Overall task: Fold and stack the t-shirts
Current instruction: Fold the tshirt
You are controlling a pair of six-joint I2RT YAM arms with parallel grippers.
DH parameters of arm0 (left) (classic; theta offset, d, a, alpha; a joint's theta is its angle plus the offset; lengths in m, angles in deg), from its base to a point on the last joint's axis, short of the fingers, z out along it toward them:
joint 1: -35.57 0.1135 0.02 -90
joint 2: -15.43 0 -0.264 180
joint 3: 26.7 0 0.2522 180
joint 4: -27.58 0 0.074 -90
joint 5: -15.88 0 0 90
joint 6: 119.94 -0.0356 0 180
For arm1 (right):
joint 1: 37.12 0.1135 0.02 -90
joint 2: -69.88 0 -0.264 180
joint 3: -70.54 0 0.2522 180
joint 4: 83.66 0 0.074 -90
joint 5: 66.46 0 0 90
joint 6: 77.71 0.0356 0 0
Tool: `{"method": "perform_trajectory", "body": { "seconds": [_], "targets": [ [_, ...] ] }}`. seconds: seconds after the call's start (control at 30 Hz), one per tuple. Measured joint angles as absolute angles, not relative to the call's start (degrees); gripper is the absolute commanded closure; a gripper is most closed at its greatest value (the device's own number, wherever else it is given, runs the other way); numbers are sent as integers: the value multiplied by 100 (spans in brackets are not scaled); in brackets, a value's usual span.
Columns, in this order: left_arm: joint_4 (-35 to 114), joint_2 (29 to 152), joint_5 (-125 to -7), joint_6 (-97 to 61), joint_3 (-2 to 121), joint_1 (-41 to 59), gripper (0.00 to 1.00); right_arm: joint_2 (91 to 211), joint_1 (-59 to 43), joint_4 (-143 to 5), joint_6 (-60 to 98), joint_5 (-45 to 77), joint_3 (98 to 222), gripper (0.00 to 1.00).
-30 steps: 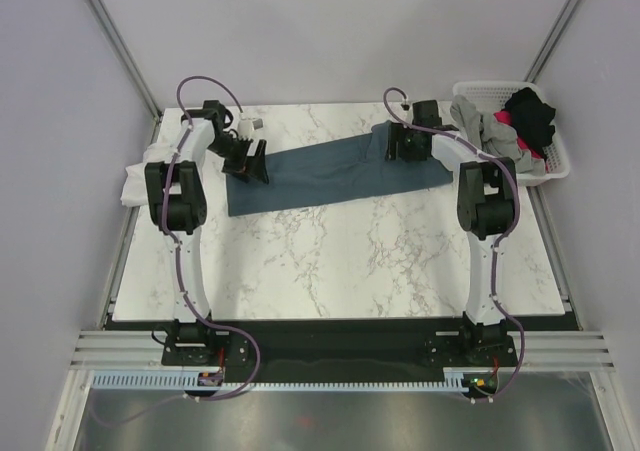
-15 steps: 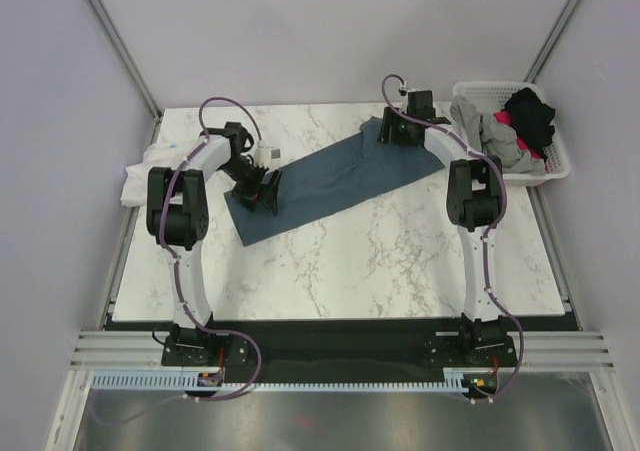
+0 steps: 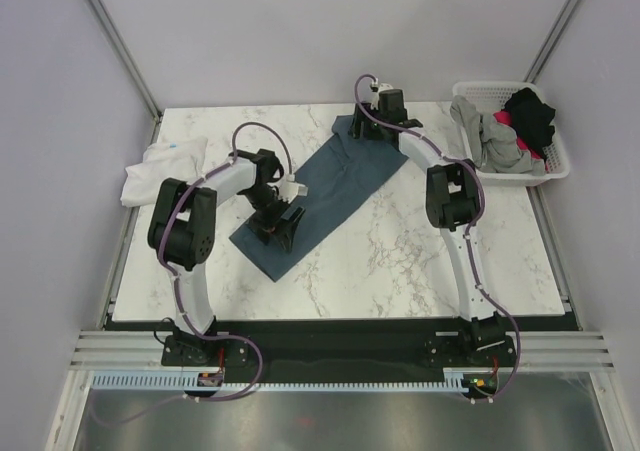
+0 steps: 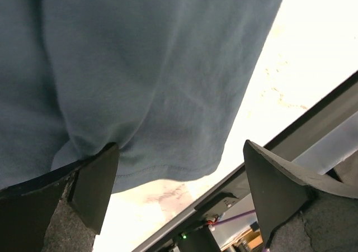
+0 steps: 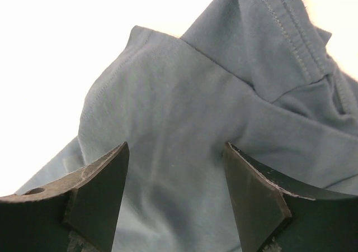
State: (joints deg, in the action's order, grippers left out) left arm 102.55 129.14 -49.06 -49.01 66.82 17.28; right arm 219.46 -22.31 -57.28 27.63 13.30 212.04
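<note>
A slate-blue t-shirt point(image 3: 335, 186), folded into a long strip, lies slantwise on the marble table point(image 3: 420, 261). My left gripper point(image 3: 280, 221) is at the strip's near-left end, jaws wide open. In the left wrist view the hem of the slate-blue t-shirt point(image 4: 156, 67) lies under the left gripper point(image 4: 180, 151), and one fingertip point(image 4: 98, 179) touches the cloth. My right gripper point(image 3: 375, 126) is over the far end, open. In the right wrist view the right gripper point(image 5: 175, 148) straddles the collar end of the shirt point(image 5: 184, 95) without pinching it.
A white t-shirt point(image 3: 160, 166) lies folded at the table's left edge. A white lattice basket point(image 3: 555, 161) at the far right holds a grey shirt point(image 3: 495, 141) and a black one point(image 3: 530, 111). The table's dark front edge point(image 4: 302, 123) runs close to the left gripper.
The blue strip has swung from lying nearly crosswise to a steep slant. The left gripper moved nearer and rightward with its end; the right gripper moved left along the far side.
</note>
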Motion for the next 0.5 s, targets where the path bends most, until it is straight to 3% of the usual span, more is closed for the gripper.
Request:
{"method": "perform_trajectory", "body": {
  "seconds": [0.5],
  "targets": [
    [10253, 12326, -4996, -4885, 6070, 23, 0, 22449, -1877, -6176, 3114, 1236, 21816, 22]
  ]
}}
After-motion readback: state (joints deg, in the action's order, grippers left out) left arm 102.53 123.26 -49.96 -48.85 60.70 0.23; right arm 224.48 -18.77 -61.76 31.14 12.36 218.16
